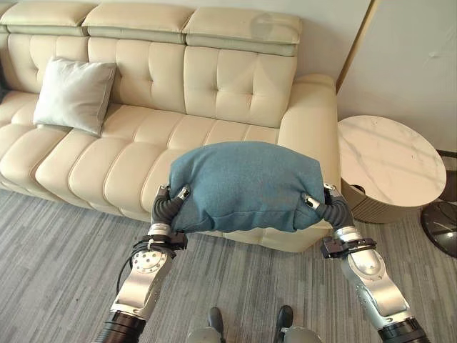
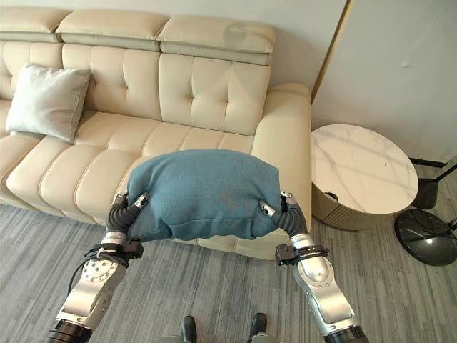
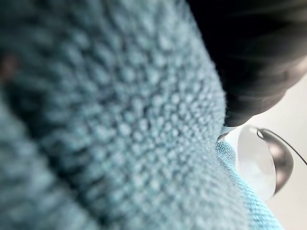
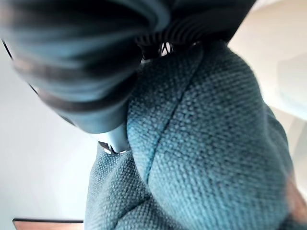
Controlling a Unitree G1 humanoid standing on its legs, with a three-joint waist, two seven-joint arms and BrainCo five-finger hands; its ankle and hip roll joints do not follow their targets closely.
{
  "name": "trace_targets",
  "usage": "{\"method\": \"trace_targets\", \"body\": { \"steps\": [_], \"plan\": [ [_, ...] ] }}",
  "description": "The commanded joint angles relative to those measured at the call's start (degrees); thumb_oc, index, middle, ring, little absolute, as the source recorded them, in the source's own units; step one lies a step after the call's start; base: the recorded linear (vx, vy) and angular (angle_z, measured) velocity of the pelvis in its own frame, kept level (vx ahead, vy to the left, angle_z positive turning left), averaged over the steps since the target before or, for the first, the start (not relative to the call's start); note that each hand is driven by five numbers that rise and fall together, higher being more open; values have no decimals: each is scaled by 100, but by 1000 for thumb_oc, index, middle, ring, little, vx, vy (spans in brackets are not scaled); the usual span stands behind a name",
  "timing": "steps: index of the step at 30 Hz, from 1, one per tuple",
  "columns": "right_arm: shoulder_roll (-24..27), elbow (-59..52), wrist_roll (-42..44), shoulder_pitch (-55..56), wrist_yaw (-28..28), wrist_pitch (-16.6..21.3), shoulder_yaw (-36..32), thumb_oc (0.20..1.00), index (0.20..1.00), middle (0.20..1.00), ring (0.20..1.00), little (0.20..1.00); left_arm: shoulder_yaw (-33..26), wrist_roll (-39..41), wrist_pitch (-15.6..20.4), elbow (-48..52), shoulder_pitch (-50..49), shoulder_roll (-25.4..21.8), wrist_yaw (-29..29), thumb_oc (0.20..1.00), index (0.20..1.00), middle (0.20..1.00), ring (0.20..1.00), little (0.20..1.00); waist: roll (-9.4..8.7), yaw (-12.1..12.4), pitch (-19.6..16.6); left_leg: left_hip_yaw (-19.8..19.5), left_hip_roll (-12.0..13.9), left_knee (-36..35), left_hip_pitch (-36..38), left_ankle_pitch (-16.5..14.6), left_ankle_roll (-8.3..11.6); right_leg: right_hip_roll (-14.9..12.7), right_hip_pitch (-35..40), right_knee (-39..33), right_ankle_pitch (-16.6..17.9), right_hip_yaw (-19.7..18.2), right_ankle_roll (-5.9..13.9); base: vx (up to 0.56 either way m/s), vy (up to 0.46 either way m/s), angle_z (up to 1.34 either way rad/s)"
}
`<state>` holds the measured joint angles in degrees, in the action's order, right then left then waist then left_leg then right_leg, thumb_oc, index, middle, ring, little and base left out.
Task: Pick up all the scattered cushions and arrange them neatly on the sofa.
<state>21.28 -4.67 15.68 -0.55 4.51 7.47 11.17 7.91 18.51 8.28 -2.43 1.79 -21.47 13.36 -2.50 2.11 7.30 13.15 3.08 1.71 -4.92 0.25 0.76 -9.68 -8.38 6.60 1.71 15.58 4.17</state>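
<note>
While both hands, left hand (image 1: 169,207) and right hand (image 1: 330,207), clamp blue cushion (image 1: 246,184) (above sofa (image 1: 235,93) edge)

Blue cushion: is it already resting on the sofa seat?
No, the blue cushion is held up between the left hand and right hand, in front of the sofa.

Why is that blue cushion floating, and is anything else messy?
The blue cushion is squeezed between the left hand and the right hand, off the sofa. The grey cushion leans tilted against the sofa's back. Nothing looks spilled or broken.
</note>
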Motion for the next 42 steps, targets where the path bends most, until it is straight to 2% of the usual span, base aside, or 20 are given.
{"method": "trace_targets", "body": {
  "steps": [1,3,5,7,10,12,16,20,21,23,26,27,28,29,32,33,34,38,41,42],
  "plan": [
    [-209,-633,-41,-696,-352,701,185,200,200,200,200,200,-22,-426,625,621,314,-154,-235,200,200,200,200,200,-225,-44,-196,-211,-351,568,-522,-675,-167,-131,564,-146,-474,-369,237,94,199,8],
    [-245,-694,-40,-655,-395,693,178,200,200,200,200,200,-68,-409,611,621,327,-190,-203,200,200,200,200,200,-204,-42,-99,-346,-463,664,-568,-742,-273,-244,255,555,-376,-500,231,65,210,13],
    [-274,-685,-2,-699,-413,713,226,200,200,200,200,200,-82,-483,617,608,358,-256,-164,200,200,200,200,200,-150,-85,28,-424,-521,706,-532,-793,-375,-173,-100,1168,-277,-689,197,69,209,29],
    [-289,-630,83,-720,-427,712,248,200,200,200,200,200,-41,-492,613,563,418,-266,-184,200,200,200,200,200,-80,-181,86,-570,-580,580,-319,-815,-403,263,-507,1473,-471,-987,95,160,178,30],
    [-261,-579,95,-853,-429,723,306,200,200,200,200,200,-54,-545,625,585,384,-276,-220,200,200,200,200,200,-16,-220,143,-611,-644,440,-99,-824,-404,474,-814,1240,-476,-984,59,195,100,23],
    [-196,-597,209,-871,-482,752,280,200,200,200,200,200,-30,-512,634,589,408,-230,-289,200,200,200,200,200,-18,-363,202,-787,-819,276,350,-991,-385,733,-1269,724,-201,-908,142,345,72,22],
    [-104,-669,264,-654,-529,747,154,200,200,200,200,200,27,-560,655,538,445,-122,-387,200,200,200,200,200,-6,-580,174,-1142,-978,171,967,-1293,-262,779,-1446,-237,219,-441,334,404,0,59],
    [-97,-718,364,-372,-621,745,50,200,200,200,200,200,17,-591,687,566,352,-91,-463,200,200,200,200,200,6,-708,6,-1325,-953,111,1429,-1407,-161,715,-1338,-440,325,-64,309,406,-80,72],
    [-87,-776,381,-168,-674,769,-31,200,200,200,200,200,13,-576,685,604,251,-4,-496,200,200,200,200,200,89,-756,-93,-1356,-836,352,1516,-1249,-2,754,-1081,-408,370,-159,170,376,-135,40],
    [58,-678,300,-114,-599,793,-139,200,200,200,200,200,73,-446,701,522,280,70,-519,200,200,200,200,200,151,-838,-138,-1227,-662,1116,1220,-684,366,736,-834,-361,347,-134,96,347,-140,64],
    [174,-647,312,-143,-531,793,-226,200,200,200,200,200,68,-403,698,489,265,112,-535,200,200,200,200,200,97,-912,-219,-893,-478,1918,732,-303,477,778,-566,-445,179,-246,-66,229,-52,35],
    [235,-643,275,-173,-508,761,-244,200,200,200,200,200,92,-393,676,445,320,119,-557,200,200,200,200,200,24,-888,-214,-708,-405,2032,443,-503,365,732,-454,-478,90,-341,-81,239,-27,-31],
    [265,-613,229,-207,-477,761,-247,200,200,200,200,200,100,-411,667,436,334,120,-557,200,200,200,200,200,0,-854,-206,-593,-312,1930,275,-753,258,729,-357,-498,24,-440,-60,295,52,-40],
    [296,-610,148,-300,-398,785,-299,200,200,200,200,200,98,-467,658,429,381,111,-549,200,200,200,200,200,-137,-782,-177,-585,-230,1596,-55,-1068,130,620,-200,-529,-28,-668,8,217,62,-46],
    [263,-600,88,-367,-354,796,-290,200,200,200,200,200,63,-503,657,461,393,92,-509,200,200,200,200,200,-242,-701,-124,-650,-100,1218,-301,-863,171,573,-69,-542,-34,-903,21,148,96,-70],
    [265,-571,58,-402,-323,793,-273,200,200,200,200,200,45,-518,650,459,381,79,-484,200,200,200,200,200,-254,-639,-83,-779,8,1029,-394,-663,245,611,29,-563,-50,-1027,25,210,174,-92],
    [253,-496,-17,-428,-259,761,-257,200,200,200,200,200,31,-581,633,458,387,58,-396,200,200,200,200,200,-268,-583,-67,-1024,191,597,-449,-259,359,641,137,-643,-48,-1224,36,158,130,-103],
    [314,-456,-188,-446,-195,702,-235,200,200,200,200,200,84,-591,642,424,410,90,-292,200,200,200,200,200,-193,-606,-96,-1099,448,335,-382,-41,475,611,255,-714,-62,-1405,95,107,164,-104],
    [344,-495,-275,-460,-256,705,-189,200,200,200,200,200,108,-616,650,420,375,152,-310,200,200,200,200,200,-10,-632,-168,-917,553,-55,-25,-57,504,633,379,-779,-47,-1551,194,111,255,-53],
    [344,-455,-397,-513,-219,652,-158,200,200,200,200,200,143,-646,634,372,396,128,-318,200,200,200,200,200,88,-685,-212,-838,469,-110,70,-95,480,553,368,-823,29,-1664,279,48,308,-48]
  ]
}}
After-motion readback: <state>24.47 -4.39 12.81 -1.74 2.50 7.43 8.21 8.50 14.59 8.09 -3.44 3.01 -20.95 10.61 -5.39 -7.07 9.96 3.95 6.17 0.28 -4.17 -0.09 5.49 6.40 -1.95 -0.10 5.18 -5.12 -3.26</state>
